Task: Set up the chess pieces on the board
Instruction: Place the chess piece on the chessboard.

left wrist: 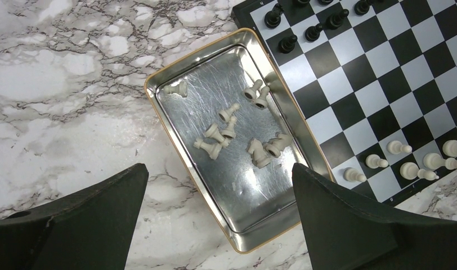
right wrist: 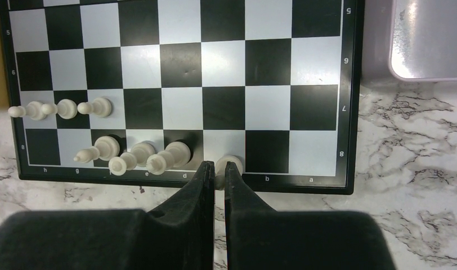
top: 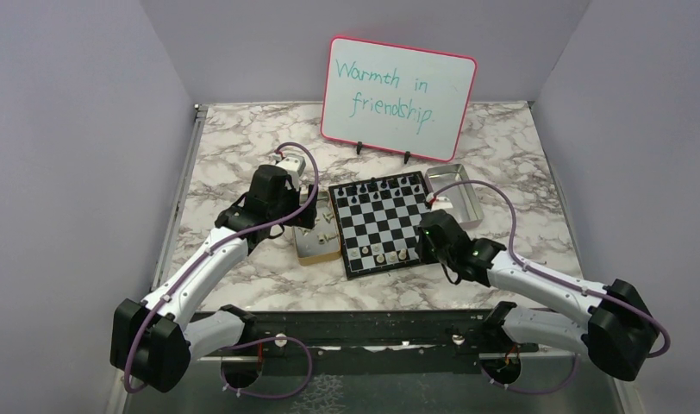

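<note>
Over on the left, the left gripper (left wrist: 219, 171) hung above the marble table (top: 243, 164), its jaws spread as wide as they go, with nothing between them. Directly under it sat a gold-rimmed tin (left wrist: 246, 208), just beside the board's left edge. In it lay a scatter of loose cream pieces (left wrist: 229, 132), tipped on their sides.

Across to the middle: the board (top: 385, 220) lay flat on the marble. Black pieces (left wrist: 313, 31) stood along its far rows, and a small group of cream men (right wrist: 142, 154) stood in its two nearest rows, bunched toward the tin side.

At the board's near edge the right gripper (right wrist: 216, 167) was down low, its jaws drawn almost together and pinching a single cream piece (right wrist: 232, 163) over the square in the column marked c. Whether that piece sat on the square or just off it, I could not tell.

Beyond the board's right corner sat a silver tray (right wrist: 429, 39). A pink-framed whiteboard (top: 398, 95) stood behind it all.
</note>
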`<act>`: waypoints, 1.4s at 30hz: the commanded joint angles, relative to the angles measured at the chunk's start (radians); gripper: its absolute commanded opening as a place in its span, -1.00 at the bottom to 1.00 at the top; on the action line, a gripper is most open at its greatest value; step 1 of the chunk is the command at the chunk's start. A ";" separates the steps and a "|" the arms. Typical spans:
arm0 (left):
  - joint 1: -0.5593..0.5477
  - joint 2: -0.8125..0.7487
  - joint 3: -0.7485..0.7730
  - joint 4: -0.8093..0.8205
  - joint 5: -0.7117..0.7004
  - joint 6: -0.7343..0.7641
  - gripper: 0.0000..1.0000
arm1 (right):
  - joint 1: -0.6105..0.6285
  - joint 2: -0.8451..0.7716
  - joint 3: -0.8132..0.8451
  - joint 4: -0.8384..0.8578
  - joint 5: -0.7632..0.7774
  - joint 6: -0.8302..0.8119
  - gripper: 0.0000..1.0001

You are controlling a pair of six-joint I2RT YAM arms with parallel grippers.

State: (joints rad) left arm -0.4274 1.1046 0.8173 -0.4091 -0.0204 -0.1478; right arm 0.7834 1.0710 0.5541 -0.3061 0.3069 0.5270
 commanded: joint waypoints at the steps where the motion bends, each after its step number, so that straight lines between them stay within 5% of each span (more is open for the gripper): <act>1: -0.001 -0.024 -0.006 0.020 -0.026 0.013 0.98 | -0.006 0.031 0.021 0.047 -0.017 0.012 -0.98; 42: -0.001 -0.023 -0.004 0.020 -0.023 0.016 0.98 | -0.007 0.121 0.078 -0.023 0.011 0.033 -0.81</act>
State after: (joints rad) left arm -0.4274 1.1000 0.8169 -0.4068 -0.0277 -0.1440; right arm 0.7834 1.2053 0.6353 -0.3344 0.2977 0.5434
